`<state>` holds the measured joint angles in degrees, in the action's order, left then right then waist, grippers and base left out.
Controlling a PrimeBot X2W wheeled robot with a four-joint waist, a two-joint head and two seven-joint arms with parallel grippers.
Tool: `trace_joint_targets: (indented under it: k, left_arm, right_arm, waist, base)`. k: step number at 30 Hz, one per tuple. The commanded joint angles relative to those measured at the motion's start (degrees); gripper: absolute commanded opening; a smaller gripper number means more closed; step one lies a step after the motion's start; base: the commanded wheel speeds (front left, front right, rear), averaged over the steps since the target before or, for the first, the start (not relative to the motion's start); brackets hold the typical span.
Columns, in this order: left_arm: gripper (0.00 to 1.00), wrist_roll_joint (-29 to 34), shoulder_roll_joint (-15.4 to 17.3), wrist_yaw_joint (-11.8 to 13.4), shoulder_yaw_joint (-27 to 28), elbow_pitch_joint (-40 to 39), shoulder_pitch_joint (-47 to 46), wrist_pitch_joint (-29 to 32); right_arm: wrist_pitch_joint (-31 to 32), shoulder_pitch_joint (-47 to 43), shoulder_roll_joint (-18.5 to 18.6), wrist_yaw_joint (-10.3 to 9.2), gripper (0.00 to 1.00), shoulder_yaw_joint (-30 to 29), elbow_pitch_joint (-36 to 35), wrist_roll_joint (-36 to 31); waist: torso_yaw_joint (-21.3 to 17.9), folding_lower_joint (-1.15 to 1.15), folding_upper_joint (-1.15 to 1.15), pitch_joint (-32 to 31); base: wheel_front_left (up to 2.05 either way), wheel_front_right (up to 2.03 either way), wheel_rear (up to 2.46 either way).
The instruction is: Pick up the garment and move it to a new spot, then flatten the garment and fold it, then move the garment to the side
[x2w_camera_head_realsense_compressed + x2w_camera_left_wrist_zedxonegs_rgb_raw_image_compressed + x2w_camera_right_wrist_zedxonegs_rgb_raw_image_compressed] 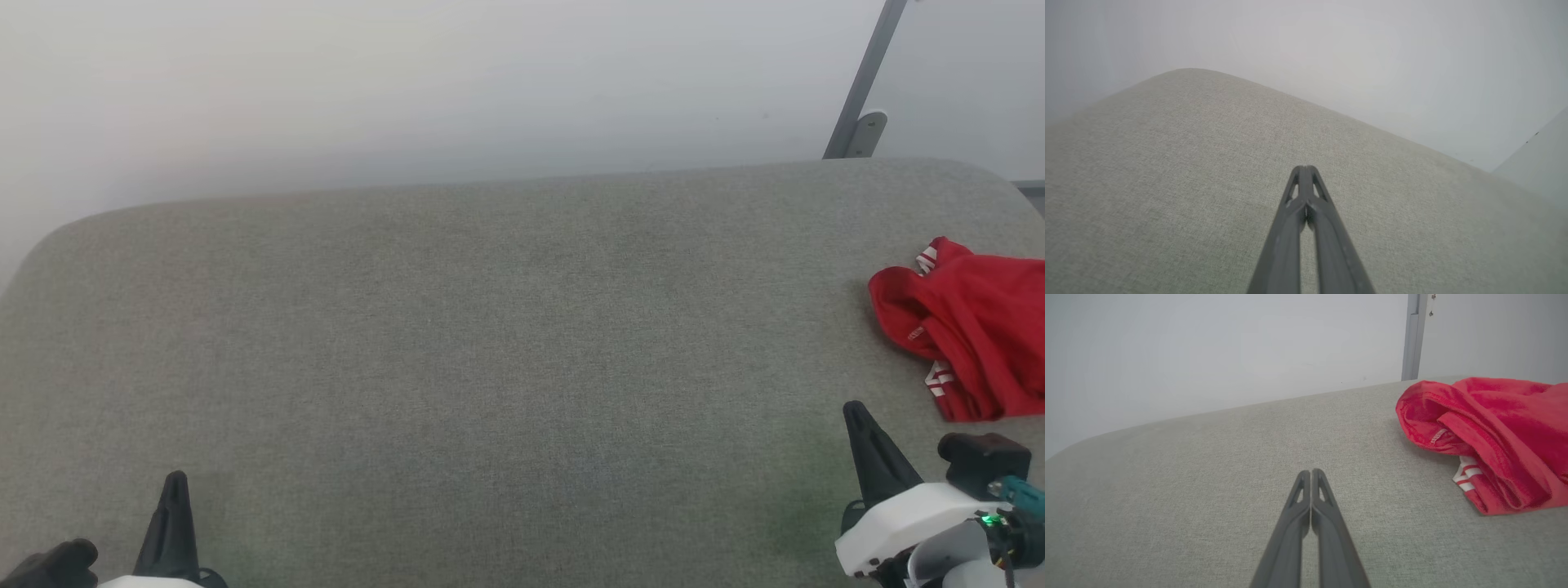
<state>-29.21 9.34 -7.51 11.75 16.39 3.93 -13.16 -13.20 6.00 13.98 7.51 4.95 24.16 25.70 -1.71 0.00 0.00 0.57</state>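
The right gripper [1311,472] has its fingers pressed tip to tip, holding nothing, over the grey fabric surface [490,327]. The crumpled red jersey [1494,428] lies ahead and to its right, not touching it. The left gripper [1306,167] is likewise closed and empty.

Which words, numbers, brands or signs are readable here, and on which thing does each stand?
None can be read.
On the crumpled red garment, the white marks are striped trim and stitching; one small mark is too blurred to tell.
The grey surface bears no text.
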Motion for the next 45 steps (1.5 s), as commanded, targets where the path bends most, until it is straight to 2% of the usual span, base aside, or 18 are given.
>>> trace_joint_targets:
  k: [1,23,45]
  left_arm:
    - [0.0,-3.57,0.34,0.0,-0.1,-1.0,-1.48,0.93]
    - [0.0,-20.03,-1.47,0.01,-1.58,-1.56,-4.0,6.0]
    - [0.0,-33.58,-3.05,0.01,-2.74,-1.88,-6.13,10.33]
  right_arm:
    - [1.02,1.21,-0.21,0.0,0.0,-1.02,-1.54,3.67]
    - [6.12,0.98,-3.17,-0.01,0.0,-3.86,-4.07,21.01]
    - [10.39,0.84,-5.69,-0.01,0.0,-6.33,-6.08,35.33]
  waist:
    - [0.04,0.0,0.0,-0.01]
    - [0.34,0.0,0.0,-0.08]
    - [0.66,0.0,0.0,-0.15]
  base:
    - [0.0,0.0,0.0]
    - [0.0,0.0,0.0]
    - [0.0,0.0,0.0]
